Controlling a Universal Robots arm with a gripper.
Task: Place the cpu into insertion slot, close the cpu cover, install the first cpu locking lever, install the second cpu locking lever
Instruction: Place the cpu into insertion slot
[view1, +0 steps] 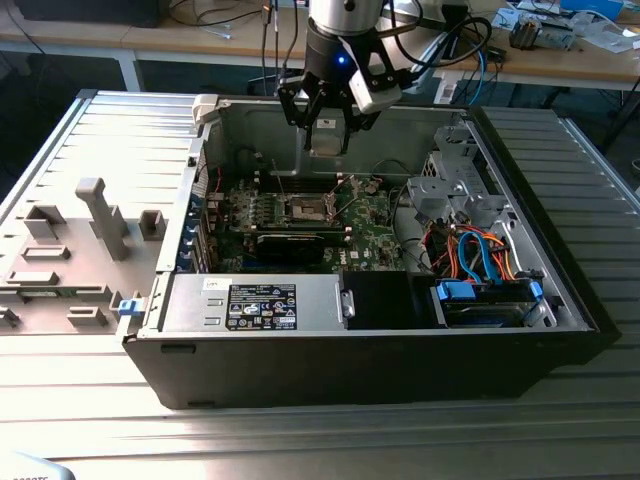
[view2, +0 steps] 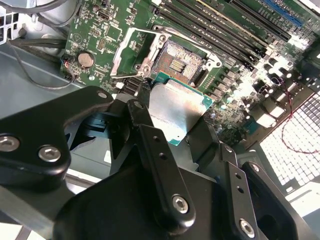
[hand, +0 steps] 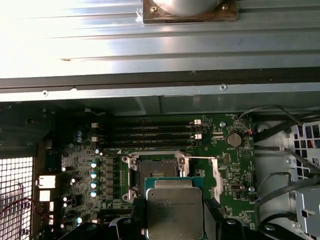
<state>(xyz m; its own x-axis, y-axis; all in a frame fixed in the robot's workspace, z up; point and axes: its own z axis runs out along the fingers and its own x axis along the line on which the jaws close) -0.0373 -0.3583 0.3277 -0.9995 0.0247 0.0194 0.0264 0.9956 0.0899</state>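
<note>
1. Gripping the cpu (view2: 177, 107) by two opposite edges, the hand (view2: 176, 122) is clenched on it. We see the chip hanging clear of the board, just above the open insertion slot (view2: 182, 62) and not seated.
2. We judge the cpu light and stiff: a thin plate whose smooth metal top could slide under a loose pinch. The edges, where the fingers (view2: 150, 140) bear now, look to us like the right place to hold it, never the contact face underneath.
3. We reckon the real fragility is in the mating. The slot's fine contacts would bend under a tilted or offset landing, so the chip wants to travel flat and square.
4. We see the cpu cover (view2: 121, 55) swung open beside the slot, leaving the contact field bare.
5. Around the slot we see the green motherboard (view1: 370, 235), with memory slots alongside.
6. The board sits inside the open computer case (view1: 560, 290), which lies on its side on the ribbed metal tabletop (view1: 300, 430).
</note>
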